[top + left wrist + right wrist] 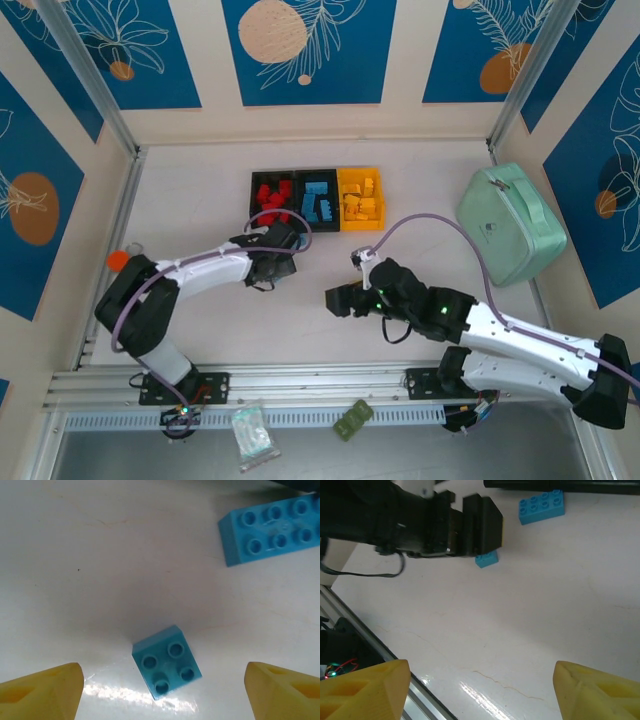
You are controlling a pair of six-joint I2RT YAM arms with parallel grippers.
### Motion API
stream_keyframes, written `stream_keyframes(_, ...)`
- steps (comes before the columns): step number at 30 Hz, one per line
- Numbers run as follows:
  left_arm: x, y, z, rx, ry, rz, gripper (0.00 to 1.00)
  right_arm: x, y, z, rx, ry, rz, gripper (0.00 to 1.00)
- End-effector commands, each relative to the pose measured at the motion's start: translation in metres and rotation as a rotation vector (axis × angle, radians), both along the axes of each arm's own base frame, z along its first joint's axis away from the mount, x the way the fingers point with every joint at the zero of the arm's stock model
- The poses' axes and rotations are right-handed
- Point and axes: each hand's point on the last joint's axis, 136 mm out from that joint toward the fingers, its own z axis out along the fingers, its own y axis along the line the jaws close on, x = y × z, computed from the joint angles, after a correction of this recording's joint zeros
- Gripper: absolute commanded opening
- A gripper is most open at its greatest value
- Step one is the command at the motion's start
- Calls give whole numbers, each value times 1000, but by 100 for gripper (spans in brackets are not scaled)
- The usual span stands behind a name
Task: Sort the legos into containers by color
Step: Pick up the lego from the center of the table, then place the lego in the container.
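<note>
Hovering with jaws apart, the left claw (162, 675) straddles one small blue brick (166, 661), square, set cornerwise on the table (100, 555); one longer blue brick (272, 527) lies at 1 o'clock, long axis 9-to-3. The right claw (480, 685), apart and empty, sits farther off. Three bins (298, 172) stand at 12 o'clock

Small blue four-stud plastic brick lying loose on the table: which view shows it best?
Left wrist view: the small blue four-stud plastic brick lies close and unobstructed, all studs visible, framed by the open left end effector. The right wrist view shows it tiny, partly tucked under that end effector.
</note>
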Motion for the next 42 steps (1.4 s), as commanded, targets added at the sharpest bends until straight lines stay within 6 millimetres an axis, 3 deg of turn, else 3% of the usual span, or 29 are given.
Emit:
stream_keyframes(1, 12, 1, -5, 18, -17, 56, 76, 2, -12, -6, -8, 1, -45, 75)
stream_keyframes(7, 11, 0, -19, 39, 16, 41, 48, 3, -19, -8, -2, 12, -66, 74)
stream_keyframes(11, 11, -4, -9, 19, 8, 5, 30, 4, -19, -10, 4, 19, -71, 74)
stream_keyframes(19, 19, -27, 38, -25, -25, -169, 29, 4, -22, -14, 3, 27, -82, 74)
stream_keyframes(26, 42, -60, 71, -56, -53, -290, 29, -1, -30, -20, 19, 51, -105, 74)
stream_keyframes(34, 83, -91, 85, -32, -83, -340, 29, -8, -46, -24, 22, 55, -146, 73)
stream_keyframes(42, 136, -105, 83, -15, -81, -334, 29, -12, -60, -24, 17, 52, -174, 73)
